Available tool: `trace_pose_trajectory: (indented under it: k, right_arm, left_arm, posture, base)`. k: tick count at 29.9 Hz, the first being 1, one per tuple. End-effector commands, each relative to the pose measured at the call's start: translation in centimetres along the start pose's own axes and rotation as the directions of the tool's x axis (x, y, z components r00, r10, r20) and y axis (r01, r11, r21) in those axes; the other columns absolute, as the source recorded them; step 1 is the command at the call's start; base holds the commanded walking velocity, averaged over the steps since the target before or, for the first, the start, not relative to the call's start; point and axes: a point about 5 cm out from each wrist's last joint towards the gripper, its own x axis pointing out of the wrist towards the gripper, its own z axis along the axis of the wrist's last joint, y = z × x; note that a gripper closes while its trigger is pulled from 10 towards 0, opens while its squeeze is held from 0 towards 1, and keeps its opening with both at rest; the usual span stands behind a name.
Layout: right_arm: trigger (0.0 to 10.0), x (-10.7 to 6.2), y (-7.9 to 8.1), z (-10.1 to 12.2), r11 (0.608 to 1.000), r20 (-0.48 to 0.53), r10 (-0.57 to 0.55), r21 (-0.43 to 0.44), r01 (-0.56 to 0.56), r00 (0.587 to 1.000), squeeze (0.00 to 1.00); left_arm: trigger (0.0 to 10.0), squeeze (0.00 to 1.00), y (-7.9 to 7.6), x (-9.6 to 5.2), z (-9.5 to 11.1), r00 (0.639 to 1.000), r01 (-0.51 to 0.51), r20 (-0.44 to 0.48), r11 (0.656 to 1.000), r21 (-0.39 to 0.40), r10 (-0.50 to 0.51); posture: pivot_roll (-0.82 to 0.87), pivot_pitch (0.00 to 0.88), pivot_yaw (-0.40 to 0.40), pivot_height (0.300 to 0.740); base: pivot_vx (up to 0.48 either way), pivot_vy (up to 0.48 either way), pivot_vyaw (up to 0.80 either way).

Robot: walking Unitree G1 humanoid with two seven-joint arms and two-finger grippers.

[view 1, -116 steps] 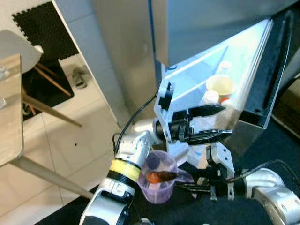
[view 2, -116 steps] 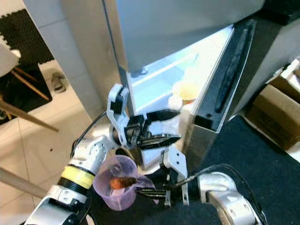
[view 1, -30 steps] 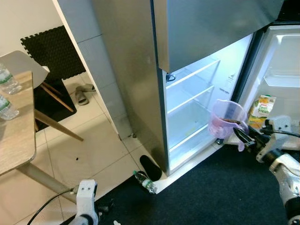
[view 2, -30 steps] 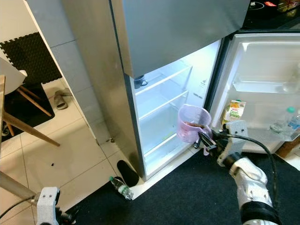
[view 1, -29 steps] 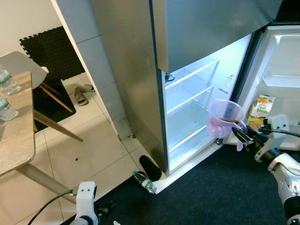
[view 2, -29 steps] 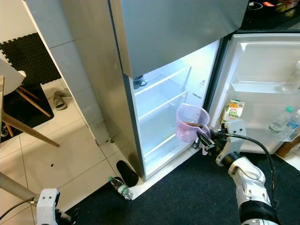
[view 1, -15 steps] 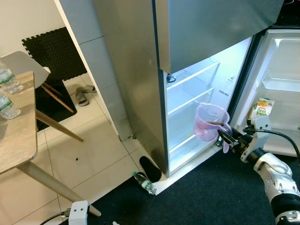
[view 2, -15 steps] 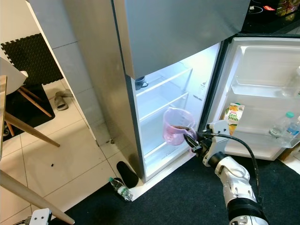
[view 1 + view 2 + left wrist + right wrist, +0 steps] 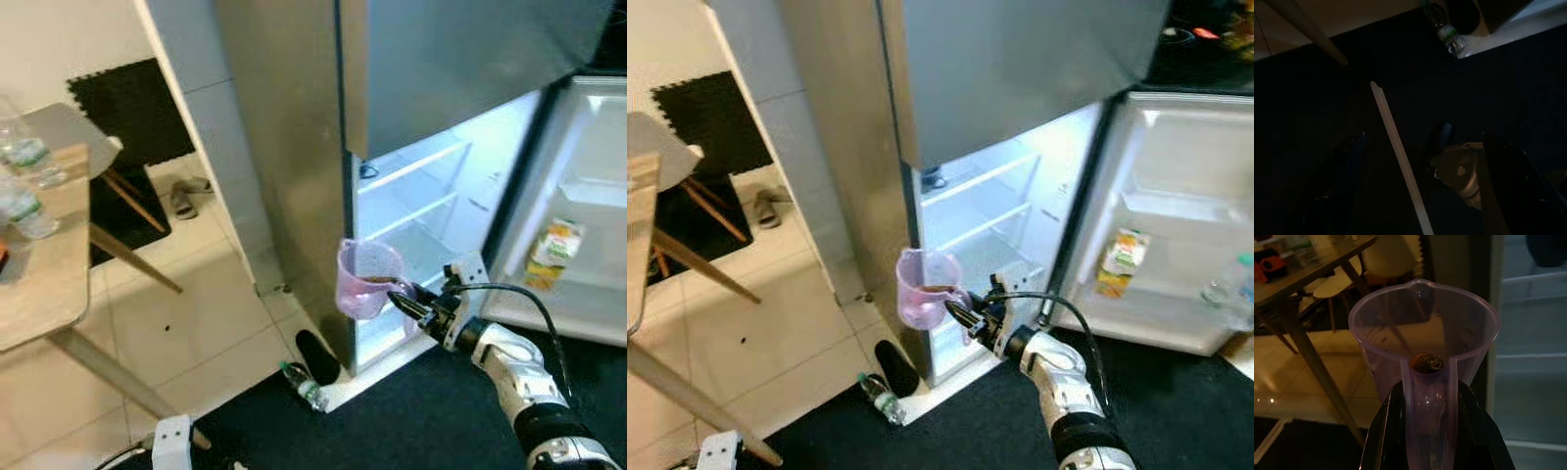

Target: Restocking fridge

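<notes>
My right gripper [image 9: 405, 301] is shut on the handle of a clear purple jug [image 9: 365, 278], held upright in front of the left edge of the open fridge [image 9: 421, 191]. In the right wrist view the jug [image 9: 1425, 342] stands between the black fingers [image 9: 1382, 431], with a small brown-orange item [image 9: 1426, 363] by its handle. The lit fridge shelves look bare but for a dark item on the top one. Low in the dark, my left gripper [image 9: 1422, 191] hangs idle over the carpet with its fingers apart.
The fridge door [image 9: 588, 196] stands open at the right, holding a juice carton [image 9: 554, 245] and a water bottle [image 9: 1227, 282]. On the floor by the fridge base lie a bottle [image 9: 302, 384] and a black shoe [image 9: 318, 354]. At the left is a wooden table [image 9: 39, 284] with bottles.
My right gripper has carried the jug leftward, from in front of the fridge opening to its left edge. The head view has shifted a little.
</notes>
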Motion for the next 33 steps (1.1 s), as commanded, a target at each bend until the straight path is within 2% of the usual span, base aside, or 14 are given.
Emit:
trace_pose_trajectory:
  k: [1, 6, 11, 14, 17, 20, 24, 26, 27, 29, 30, 33]
  right_arm:
    - [10.0, 1.0, 0.5, 0.3, 0.999, 0.008, 0.005, -0.039, -0.005, 1.0, 0.0]
    - [10.0, 2.1, 0.7, 0.8, 0.997, 0.006, -0.035, -0.067, 0.036, 0.999, 0.0]
    - [10.0, 2.8, 1.9, 0.8, 0.996, 0.001, 0.06, -0.06, -0.06, 0.998, 0.0]
    - [10.0, 3.1, 2.1, 1.2, 0.995, 0.012, 0.082, -0.057, -0.081, 0.997, 0.0]
    - [10.0, 3.8, 2.2, 2.5, 0.994, 0.067, 0.089, -0.07, -0.084, 0.994, 0.0]
    - [10.0, 3.7, 1.8, 2.5, 0.998, 0.082, 0.054, -0.045, -0.05, 0.995, 0.0]
    - [10.0, 3.9, 1.8, 2.3, 0.998, 0.075, 0.047, -0.033, -0.044, 0.996, 0.0]
    - [10.0, 4.1, 2.4, 2.3, 0.996, 0.075, 0.082, -0.038, -0.079, 0.994, 0.0]
    - [10.0, 4.4, 3.1, 2.4, 0.99, 0.078, 0.134, -0.043, -0.131, 0.988, 0.0]
    - [10.0, 4.2, 4.2, 1.6, 0.974, 0.054, 0.223, -0.04, -0.221, 0.973, 0.0]
    - [10.0, 4.0, 4.3, 1.2, 0.97, 0.021, 0.236, -0.066, -0.234, 0.972, 0.0]
    - [10.0, 3.5, 4.4, 1.1, 0.961, 0.011, 0.268, -0.074, -0.266, 0.963, 0.0]
  left_arm:
    - [10.0, 0.0, -0.1, -0.1, -0.7, 1.0, -0.015, -0.023, 1.0, -0.026, 0.015]
    - [10.0, 0.0, -0.5, -0.1, -1.4, 0.999, -0.001, -0.051, 1.0, -0.018, 0.0]
    - [10.0, 0.0, -1.5, 0.2, -1.3, 1.0, 0.016, -0.021, 0.995, -0.096, -0.018]
    - [10.0, 0.0, -2.0, 0.3, -1.3, 0.999, 0.029, -0.018, 0.994, -0.106, -0.031]
    - [10.0, 0.0, -2.6, 0.6, -1.2, 0.996, 0.072, -0.045, 0.995, -0.063, -0.075]
    - [10.0, 0.0, -2.6, 0.7, -0.7, 0.995, 0.083, -0.054, 0.996, -0.027, -0.085]
    - [10.0, 0.0, -2.4, 1.0, 0.6, 0.996, 0.085, -0.018, 0.996, -0.03, -0.085]
    - [10.0, 0.0, -2.3, 1.1, 1.2, 0.997, 0.083, 0.01, 0.995, -0.05, -0.083]
    - [10.0, 0.0, -2.3, 1.1, 1.5, 0.996, 0.086, 0.028, 0.994, -0.061, -0.085]
    - [10.0, 0.0, -2.3, 1.0, 1.0, 0.997, 0.078, 0.017, 0.994, -0.072, -0.077]
    - [10.0, 0.0, -2.4, 0.9, 0.5, 0.997, 0.075, 0.009, 0.993, -0.09, -0.074]
    - [10.0, 0.0, -2.6, 0.8, -0.2, 0.997, 0.073, -0.005, 0.992, -0.107, -0.074]
  posture:
    - [-0.02, 0.037, 0.036, 0.74]
    - [-0.02, 0.035, 0.018, 0.74]
    - [0.0, 0.045, -0.018, 0.74]
    - [-0.01, 0.04, -0.009, 0.74]
    - [-0.02, 0.035, 0.028, 0.74]
    - [0.0, 0.029, 0.017, 0.74]
    - [0.01, 0.033, 0.014, 0.74]
    - [0.01, 0.018, 0.008, 0.74]
    - [-0.01, 0.012, -0.002, 0.74]
    - [-0.04, 0.0, -0.001, 0.74]
    - [-0.04, 0.0, 0.0, 0.74]
    - [-0.06, 0.004, 0.008, 0.74]
  base:
    - [0.0, 0.0, 0.77]
    - [0.0, 0.0, 0.0]
    - [0.0, -0.12, 0.0]
    - [0.0, -0.338, 0.0]
    - [0.0, -0.389, 0.0]
    - [0.0, -0.401, 0.0]
    - [0.0, -0.398, 0.0]
    - [0.0, -0.401, 0.0]
    - [0.0, -0.401, 0.0]
    - [0.0, -0.399, 0.0]
    - [0.0, -0.401, 0.0]
    - [0.0, -0.4, 0.0]
